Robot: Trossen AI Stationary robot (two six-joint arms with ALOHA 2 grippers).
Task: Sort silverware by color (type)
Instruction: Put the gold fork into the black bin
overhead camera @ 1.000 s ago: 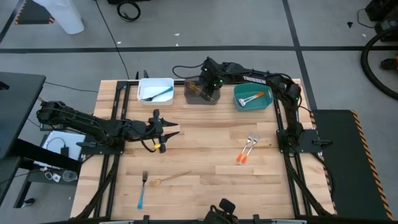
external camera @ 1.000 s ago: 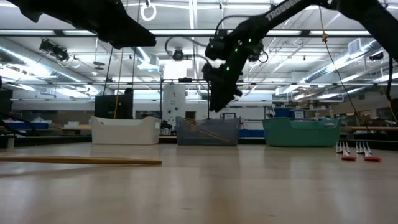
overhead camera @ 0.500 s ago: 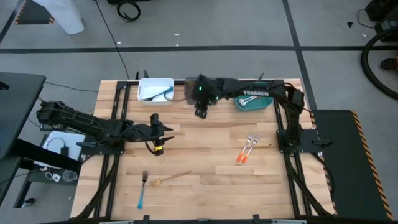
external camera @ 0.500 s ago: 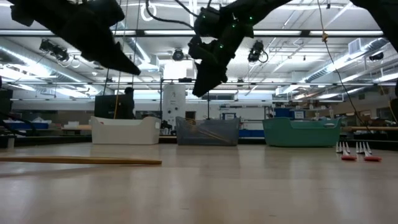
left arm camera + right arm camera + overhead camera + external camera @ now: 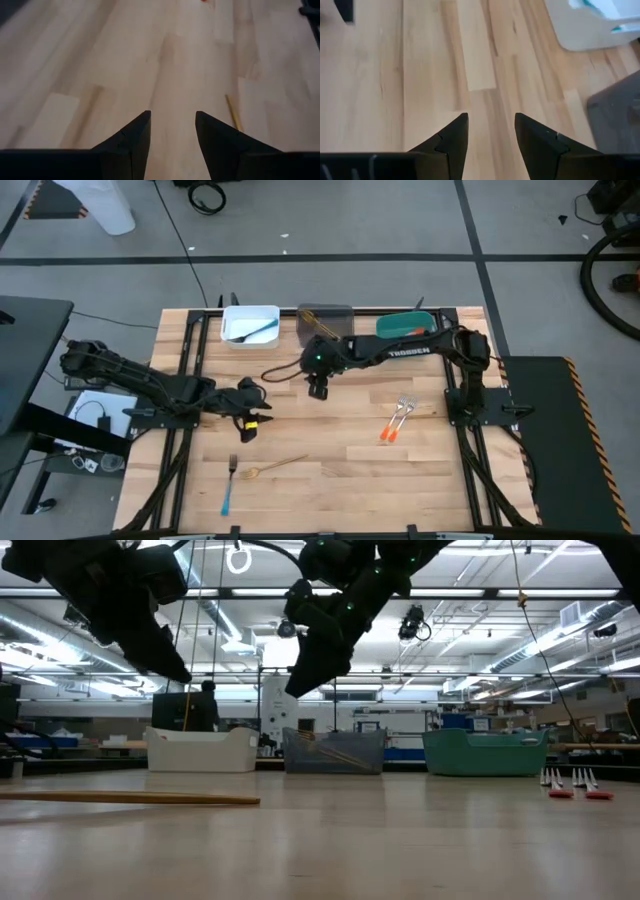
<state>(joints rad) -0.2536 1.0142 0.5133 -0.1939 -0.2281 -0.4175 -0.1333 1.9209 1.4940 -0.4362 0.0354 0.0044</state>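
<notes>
Right pincer (image 5: pixel 318 388): spread, empty, mid-bench in transit. Left pincer (image 5: pixel 247 423): spread, empty. Gold utensil (image 5: pixel 276 466) and blue-handled fork (image 5: pixel 229 485) lie nearer the left pincer; next: descend, straddle one.

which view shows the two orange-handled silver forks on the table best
The high view: the two orange-handled silver forks lie side by side in full outline on the wooden table. The low view shows them only edge-on, far right. The left wrist view shows just an orange handle tip, the right wrist view none.
</notes>
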